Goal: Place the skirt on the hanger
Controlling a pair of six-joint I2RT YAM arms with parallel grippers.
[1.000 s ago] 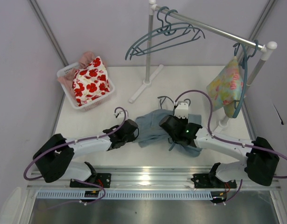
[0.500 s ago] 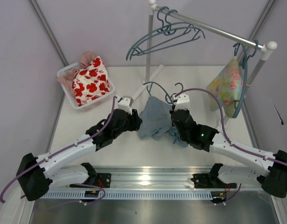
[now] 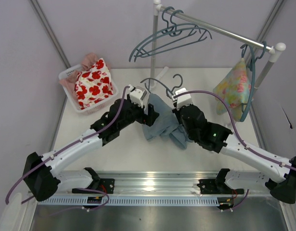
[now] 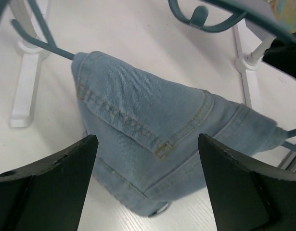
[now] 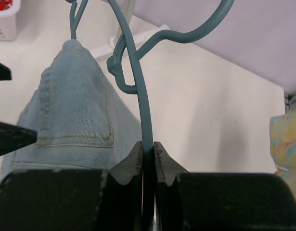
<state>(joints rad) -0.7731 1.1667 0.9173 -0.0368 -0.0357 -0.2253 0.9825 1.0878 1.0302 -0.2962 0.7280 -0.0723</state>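
Observation:
The light blue denim skirt is draped over the teal hanger and lifted off the table. My right gripper is shut on the hanger just below its hook, with the skirt to its left. In the top view the right gripper sits at the skirt's right edge. My left gripper stands wide open facing the skirt, its fingers apart from the cloth. From above, the left gripper is at the skirt's left side. One hanger arm sticks out of the skirt's corner.
A white basket holding red-flowered cloth stands at the back left. The clothes rack rises behind, its foot near the skirt. Spare hangers hang on its bar, and a pastel floral garment hangs at the right.
Both arms have reached farther from their bases and lifted the hanger with the skirt. The left gripper has opened and let go of the skirt.

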